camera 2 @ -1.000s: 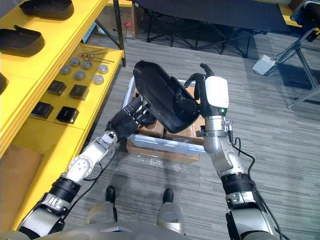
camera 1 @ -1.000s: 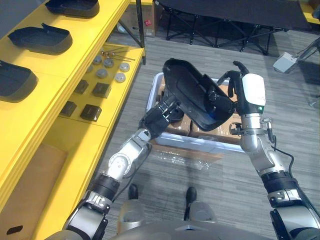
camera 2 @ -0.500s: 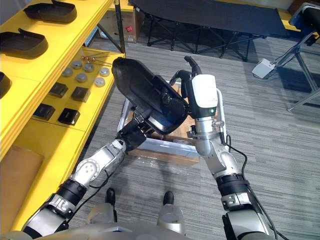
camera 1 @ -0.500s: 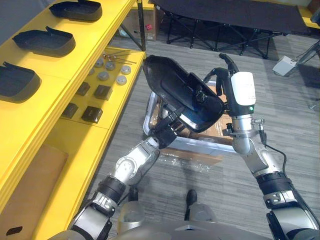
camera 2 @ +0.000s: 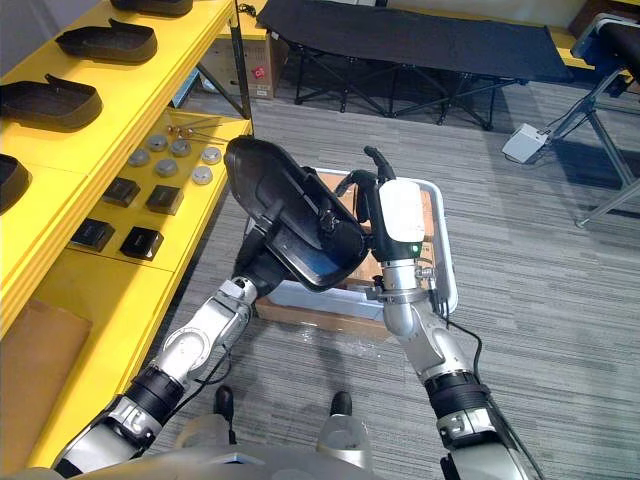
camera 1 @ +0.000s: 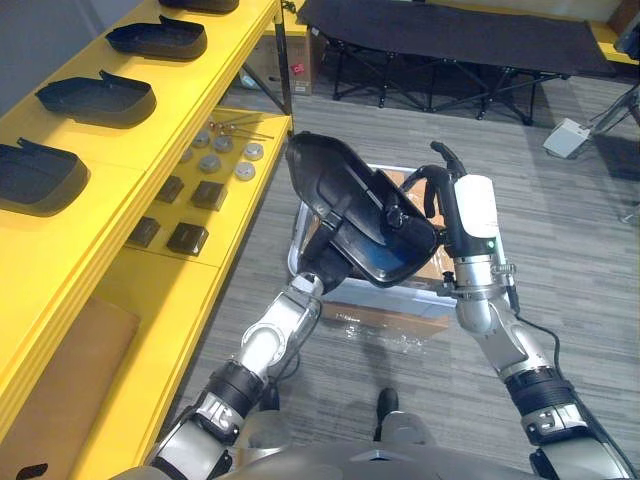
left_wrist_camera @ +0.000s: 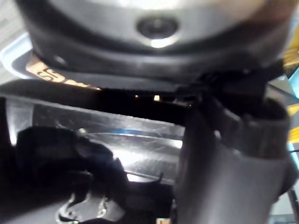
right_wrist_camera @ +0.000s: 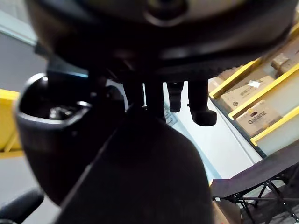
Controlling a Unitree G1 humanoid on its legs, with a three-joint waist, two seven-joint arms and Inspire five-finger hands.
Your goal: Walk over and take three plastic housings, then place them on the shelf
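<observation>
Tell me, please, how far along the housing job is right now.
Done: several black housings lie on top of the yellow shelf. In hand: one housing, held between the left hand beneath and the right hand curled over its edge, above the white bin. Left: setting it on the shelf.

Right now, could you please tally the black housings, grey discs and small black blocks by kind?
Black housings: 5, four on the yellow shelf plus one lifted housing.
Grey discs: 6.
Small black blocks: 4.
Total: 15.
</observation>
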